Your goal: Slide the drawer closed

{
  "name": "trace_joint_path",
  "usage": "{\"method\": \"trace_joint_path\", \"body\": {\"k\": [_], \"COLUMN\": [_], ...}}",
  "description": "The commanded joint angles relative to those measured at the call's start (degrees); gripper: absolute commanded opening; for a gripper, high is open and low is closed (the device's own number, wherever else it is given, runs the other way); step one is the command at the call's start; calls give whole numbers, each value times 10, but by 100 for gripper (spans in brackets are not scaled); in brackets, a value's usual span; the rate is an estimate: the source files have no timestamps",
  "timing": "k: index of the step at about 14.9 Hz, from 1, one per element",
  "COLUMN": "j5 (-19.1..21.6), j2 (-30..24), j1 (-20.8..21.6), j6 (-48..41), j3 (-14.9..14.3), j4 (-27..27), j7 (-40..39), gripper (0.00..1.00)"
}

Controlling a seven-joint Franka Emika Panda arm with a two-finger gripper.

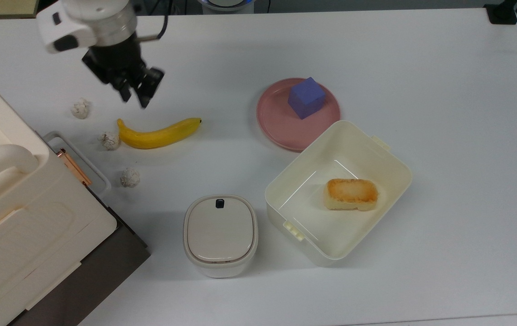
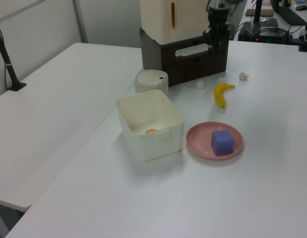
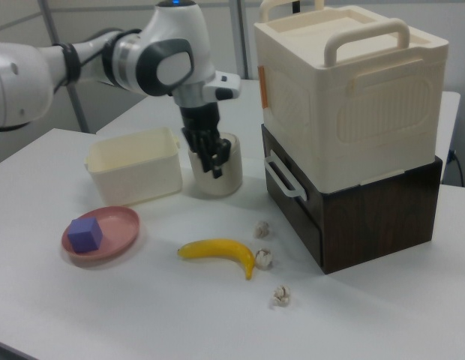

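White worktop (image 1: 421, 68) with odds and ends scattered about. Drawer (image 3: 292, 196) sits flush in the dark base under the cream cabinet (image 3: 345, 97), so I'd say the closing's done and only backing off remains. Jaws (image 1: 137, 94) look partly open, empty, above the banana (image 1: 158, 133), well apart from the drawer handle (image 3: 283, 178).

The drawer (image 3: 292, 201), off to the right view's right of the jaws, has a dark matt wood front and a smooth white plastic handle. The cabinet (image 3: 349, 90) above it is cream moulded plastic with a faint sheen. Below the jaws in the top view, the banana (image 1: 158, 134) looks smooth and waxy, and the small lumps (image 1: 129, 177) rough (crumpled paper, perhaps). The gripper (image 1: 134, 93) is matt black.
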Motion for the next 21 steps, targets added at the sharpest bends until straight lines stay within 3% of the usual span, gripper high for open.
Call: {"method": "trace_joint_path", "body": {"k": [1,5,10,14,21], "j5": [9,9,9,9,9], "j2": [-64,-111,-162,-162,-158], "j1": [17,17,24,17,17], "j6": [-51,-57,-93,-91,-91], "j3": [12,31,33,53,53], "j4": [-53,-86,-106,-102,-101], "j7": [-69,-111,-146,-146,-140], "gripper": [62,100,100,100,100]}}
